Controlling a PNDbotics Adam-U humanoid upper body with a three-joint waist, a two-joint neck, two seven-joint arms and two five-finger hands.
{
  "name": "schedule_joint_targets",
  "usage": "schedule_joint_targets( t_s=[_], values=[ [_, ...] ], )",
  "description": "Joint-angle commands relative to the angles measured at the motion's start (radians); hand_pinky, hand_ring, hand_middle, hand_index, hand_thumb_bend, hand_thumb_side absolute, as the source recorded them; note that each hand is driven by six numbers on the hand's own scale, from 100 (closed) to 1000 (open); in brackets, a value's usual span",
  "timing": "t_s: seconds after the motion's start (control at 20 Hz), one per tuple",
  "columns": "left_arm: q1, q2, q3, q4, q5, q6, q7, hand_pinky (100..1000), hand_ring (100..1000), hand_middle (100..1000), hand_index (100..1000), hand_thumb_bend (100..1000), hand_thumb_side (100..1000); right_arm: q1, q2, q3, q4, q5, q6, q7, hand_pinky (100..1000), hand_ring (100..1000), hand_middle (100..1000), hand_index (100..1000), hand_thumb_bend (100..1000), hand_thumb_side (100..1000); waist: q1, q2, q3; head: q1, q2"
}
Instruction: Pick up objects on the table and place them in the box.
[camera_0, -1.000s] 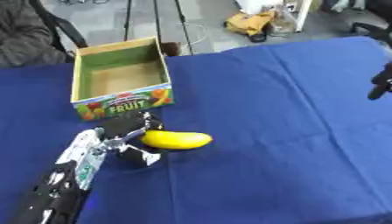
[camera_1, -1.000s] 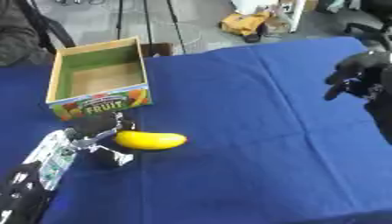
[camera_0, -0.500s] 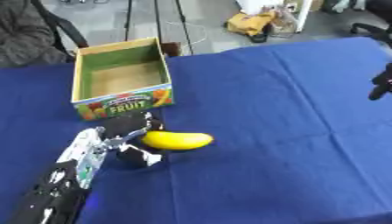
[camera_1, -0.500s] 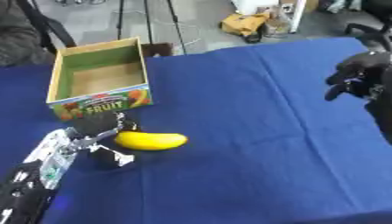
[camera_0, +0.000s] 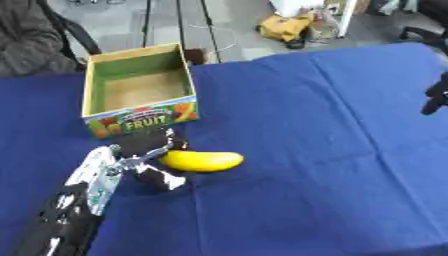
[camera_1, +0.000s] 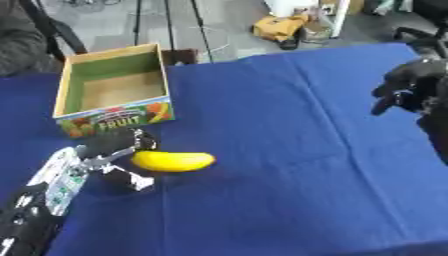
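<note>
1. Left hand (camera_0: 147, 161) sits low on the left of the table, fingers above and thumb below, spread around the banana's near end; whether they touch it, I cannot tell.
2. Banana (camera_0: 202, 161) lies flat on the blue cloth (camera_0: 297, 130), long axis running left to right, its left end at the hand, its right end pointing toward the table's middle.
3. Box (camera_0: 137, 90) stands just beyond the hand, open top, green inside walls, nothing inside.
4. Its front panel reads "FRUIT" among printed fruit pictures.
5. Right hand (camera_1: 405, 87) hangs at the far right edge, well apart from the banana, fingers curled, holding nothing.
</note>
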Motion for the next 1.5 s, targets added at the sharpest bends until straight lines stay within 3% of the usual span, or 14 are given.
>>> schedule_joint_targets(
  t_s=[0.05, 0.2, 0.25, 1.05, 1.15, 1.2, 1.25, 1.5],
  values=[
    [-0.009, 0.011, 0.002, -0.007, 0.005, -0.002, -0.007, 471, 463, 449, 684, 269, 527, -0.006, -0.013, -0.004, -0.011, -0.008, -0.002, 0.003, 549, 661, 659, 706, 100, 523, -0.005, -0.013, -0.002, 0.002, -0.006],
    [-0.009, 0.011, 0.003, -0.007, 0.007, 0.0, -0.006, 466, 460, 445, 677, 237, 529, -0.006, -0.013, -0.004, -0.011, -0.009, -0.002, 0.003, 549, 661, 659, 706, 100, 523, -0.005, -0.014, -0.002, 0.002, -0.006],
    [-0.009, 0.011, 0.003, -0.007, 0.008, 0.001, -0.004, 463, 458, 442, 671, 168, 544, -0.006, -0.013, -0.004, -0.011, -0.009, -0.002, 0.003, 549, 661, 659, 706, 100, 524, -0.006, -0.014, -0.002, 0.002, -0.006],
    [-0.01, 0.017, 0.007, -0.017, 0.033, 0.014, 0.001, 461, 458, 441, 667, 186, 566, -0.006, -0.013, -0.004, -0.01, -0.011, -0.001, 0.003, 550, 661, 659, 706, 100, 523, -0.005, -0.017, -0.003, 0.004, -0.007],
    [-0.018, 0.033, 0.016, -0.032, 0.045, 0.014, 0.008, 463, 458, 441, 668, 195, 549, -0.004, -0.014, -0.004, -0.01, -0.011, -0.002, 0.003, 550, 661, 659, 706, 100, 523, -0.006, -0.019, -0.001, 0.004, -0.006],
    [-0.021, 0.047, 0.02, -0.041, 0.058, 0.014, 0.011, 463, 458, 441, 668, 157, 559, -0.004, -0.014, -0.003, -0.01, -0.011, -0.002, 0.003, 550, 661, 659, 706, 100, 522, -0.007, -0.02, -0.002, 0.004, -0.006],
    [-0.024, 0.06, 0.024, -0.05, 0.072, 0.017, 0.014, 463, 458, 441, 668, 201, 537, -0.004, -0.015, -0.003, -0.01, -0.012, -0.003, 0.003, 550, 661, 659, 706, 100, 523, -0.007, -0.02, -0.002, 0.005, -0.006],
    [-0.039, 0.109, 0.04, -0.088, 0.141, 0.041, 0.011, 463, 458, 441, 666, 209, 516, -0.002, -0.015, -0.003, -0.01, -0.013, -0.004, 0.004, 550, 661, 659, 706, 100, 523, -0.008, -0.021, -0.005, 0.007, -0.009]
  ],
)
